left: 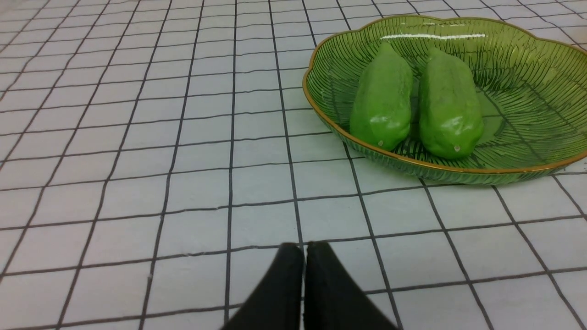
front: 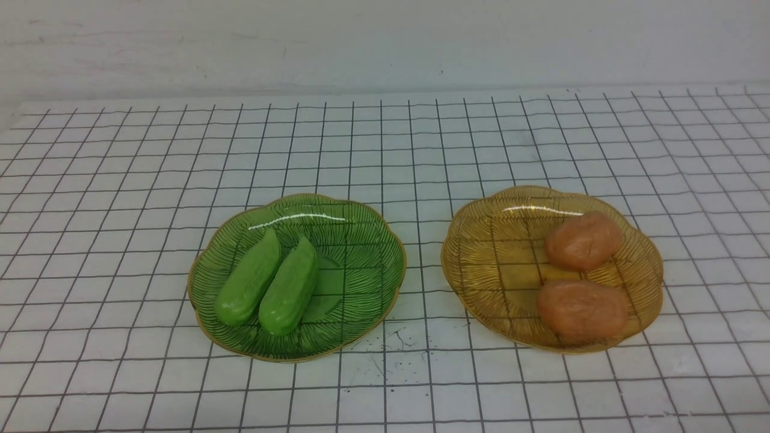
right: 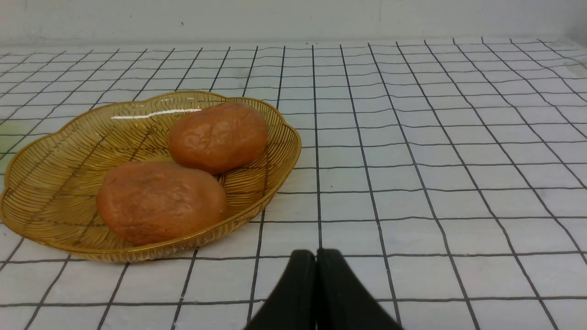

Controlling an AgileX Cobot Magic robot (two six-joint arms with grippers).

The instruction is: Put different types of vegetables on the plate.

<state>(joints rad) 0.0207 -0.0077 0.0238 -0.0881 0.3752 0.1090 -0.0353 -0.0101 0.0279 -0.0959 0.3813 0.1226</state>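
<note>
- Green glass plate (front: 361, 264), leaf-ribbed with a gold rim, sits lower left of centre in the front view on a white cloth with a black grid (front: 385, 150).
- Two glossy green cucumbers lie side by side on that plate's left half, both angled from lower left to upper right: the left cucumber (front: 248, 278) and the right cucumber (front: 289, 287), their flanks touching or nearly so.
- Amber glass plate (front: 481, 252), same ribbed shape, stands to the right of the green one, with a strip of cloth between the two rims.
- Two orange-brown potatoes rest on the amber plate's right half: the far potato (front: 583, 240) above, the near potato (front: 582, 310) below it; whether they touch is not clear.
- Small dark specks (front: 397, 346) mark the cloth in the gap just below the two plates.
- A pale wall (front: 385, 42) closes the top of the frame.
- Neither arm appears in the front view, and nothing covers either plate.
- Left gripper (left: 304, 250) shows at the bottom centre of its wrist view, black fingers pressed together, holding nothing, above bare cloth short of the green plate.
- Right gripper (right: 315, 256) likewise sits at the bottom centre of its wrist view, fingers together and empty, above bare cloth beside the amber plate.
</note>
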